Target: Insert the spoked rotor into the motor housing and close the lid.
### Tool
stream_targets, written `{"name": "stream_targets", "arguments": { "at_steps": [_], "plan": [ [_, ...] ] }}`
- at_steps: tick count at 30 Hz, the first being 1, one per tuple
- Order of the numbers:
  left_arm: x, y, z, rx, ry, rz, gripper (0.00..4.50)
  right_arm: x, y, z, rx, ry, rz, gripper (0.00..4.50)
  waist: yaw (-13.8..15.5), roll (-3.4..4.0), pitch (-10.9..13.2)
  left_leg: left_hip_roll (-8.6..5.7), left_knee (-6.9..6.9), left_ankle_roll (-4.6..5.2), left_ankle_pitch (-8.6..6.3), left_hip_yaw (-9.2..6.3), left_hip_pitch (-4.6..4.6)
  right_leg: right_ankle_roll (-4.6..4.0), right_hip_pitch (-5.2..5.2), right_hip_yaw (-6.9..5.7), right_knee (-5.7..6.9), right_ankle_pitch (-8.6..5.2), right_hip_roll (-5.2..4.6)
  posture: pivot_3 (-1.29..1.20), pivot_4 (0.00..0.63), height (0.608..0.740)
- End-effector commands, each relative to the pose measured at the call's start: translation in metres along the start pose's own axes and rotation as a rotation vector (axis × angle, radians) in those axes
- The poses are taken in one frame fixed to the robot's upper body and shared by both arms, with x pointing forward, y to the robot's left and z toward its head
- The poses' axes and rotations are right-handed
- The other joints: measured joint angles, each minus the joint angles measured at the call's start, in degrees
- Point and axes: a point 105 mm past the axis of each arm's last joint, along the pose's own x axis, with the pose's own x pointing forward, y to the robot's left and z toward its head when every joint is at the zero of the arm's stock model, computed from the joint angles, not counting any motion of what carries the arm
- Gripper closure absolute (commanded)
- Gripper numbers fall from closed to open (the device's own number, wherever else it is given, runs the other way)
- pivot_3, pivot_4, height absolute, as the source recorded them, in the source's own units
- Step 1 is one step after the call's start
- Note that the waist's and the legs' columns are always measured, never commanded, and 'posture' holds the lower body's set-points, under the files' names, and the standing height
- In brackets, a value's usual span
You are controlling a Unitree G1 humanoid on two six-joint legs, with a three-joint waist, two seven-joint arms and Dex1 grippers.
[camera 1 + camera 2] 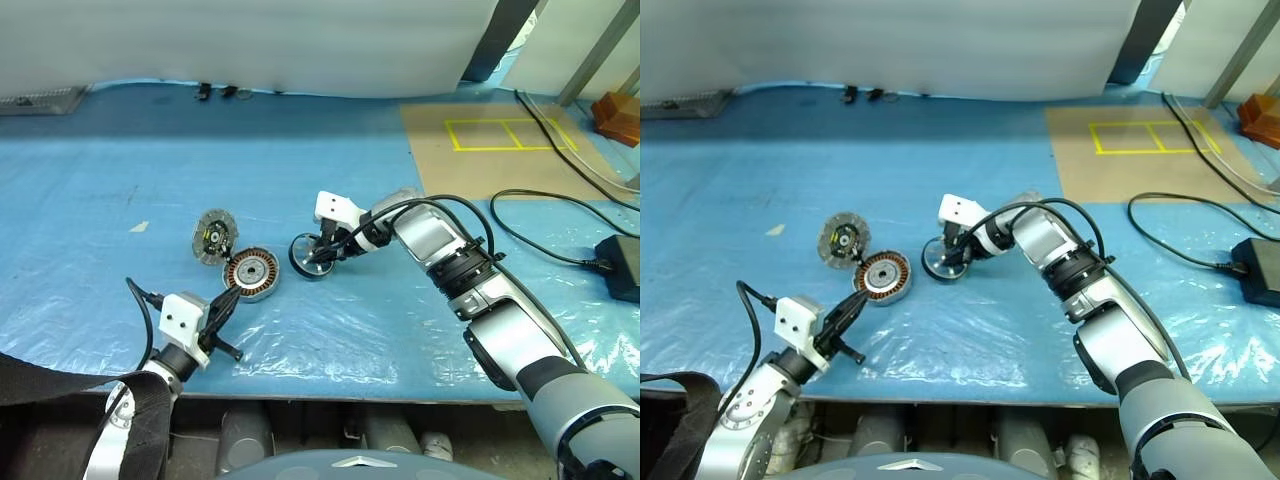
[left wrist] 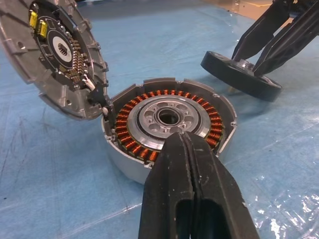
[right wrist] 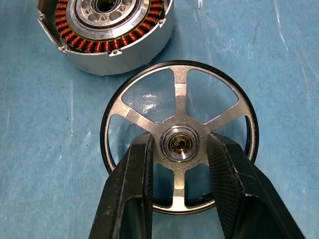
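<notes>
We see the motor housing sitting on the blue-covered tabletop with its open side up, so its ring of copper windings faces us around the central hole. The lid lies against the housing at about ten o'clock, touching its rim and tilted up, with the dark ribbed face and yellowish parts turned toward the housing.

At roughly three o'clock from the housing, just beside it but apart, the spoked rotor rests on the blue sheet. We see the right pincer reaching down onto it, its two black fingers staying above the spokes, one on either side of the central hub. The fingers stand close against the hub, though we cannot tell whether they truly press on it yet or merely bracket it.

The left pincer hangs at about seven o'clock from the housing, pointing toward its near rim, with its fingers pressed together and nothing between them. In the left wrist view its tip overlaps the housing's near wall, though we cannot tell whether it touches.

Off toward three o'clock across the tabletop, black cables run over the sheet, and a brown board marked with yellow tape lies at about two o'clock.
</notes>
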Motion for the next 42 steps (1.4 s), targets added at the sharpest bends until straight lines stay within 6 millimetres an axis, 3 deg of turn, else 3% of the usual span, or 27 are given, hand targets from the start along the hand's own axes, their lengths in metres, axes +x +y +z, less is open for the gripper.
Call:
{"name": "stream_targets", "arguments": {
  "at_steps": [1,7,13,20,35,42],
  "plan": [
    [-0.003,0.004,0.010,0.031,-0.031,0.011,4.50,-0.008,0.000,0.021,-0.068,-0.065,0.007,3.30,0.03,0.00,0.00,0.00,0.00,0.00,0.00,0.00,-0.01,0.00,0.00,0.00,0.00,0.00,0.00,0.00,0.150,0.740],
    [-0.015,0.008,0.014,0.029,-0.032,0.023,4.50,-0.017,0.014,0.066,-0.094,-0.232,0.099,3.30,-0.17,0.00,0.01,0.01,-0.03,0.00,0.00,0.01,-0.07,-0.01,-0.09,0.00,-0.01,0.00,0.02,0.00,0.150,0.740],
    [-0.023,0.009,0.010,0.023,-0.003,0.020,4.50,-0.010,0.022,0.077,-0.100,-0.239,0.143,3.30,0.23,0.00,0.01,0.04,-0.03,0.00,0.00,0.01,-0.07,-0.02,-0.07,0.00,-0.02,0.00,0.01,0.00,0.150,0.740],
    [-0.023,0.008,0.008,0.020,0.001,0.021,4.50,0.013,0.023,0.086,-0.131,-0.212,0.134,3.30,0.09,0.00,0.01,0.06,-0.03,0.00,0.00,0.01,-0.06,-0.02,-0.08,-0.01,-0.01,0.00,0.01,0.00,0.150,0.740],
    [-0.024,0.010,0.004,0.027,0.020,0.020,4.50,0.026,0.035,0.098,-0.165,-0.227,0.172,3.30,0.05,0.01,0.02,0.06,-0.07,-0.01,0.00,0.01,-0.07,-0.02,-0.08,0.00,-0.03,0.00,0.01,0.00,0.150,0.740],
    [-0.023,0.010,0.004,0.026,0.019,0.021,4.50,0.034,0.037,0.088,-0.163,-0.191,0.172,3.30,0.05,0.02,0.02,0.06,-0.07,-0.01,0.00,0.01,-0.06,-0.02,-0.08,0.00,-0.03,0.00,0.01,0.00,0.150,0.740]
  ]
}}
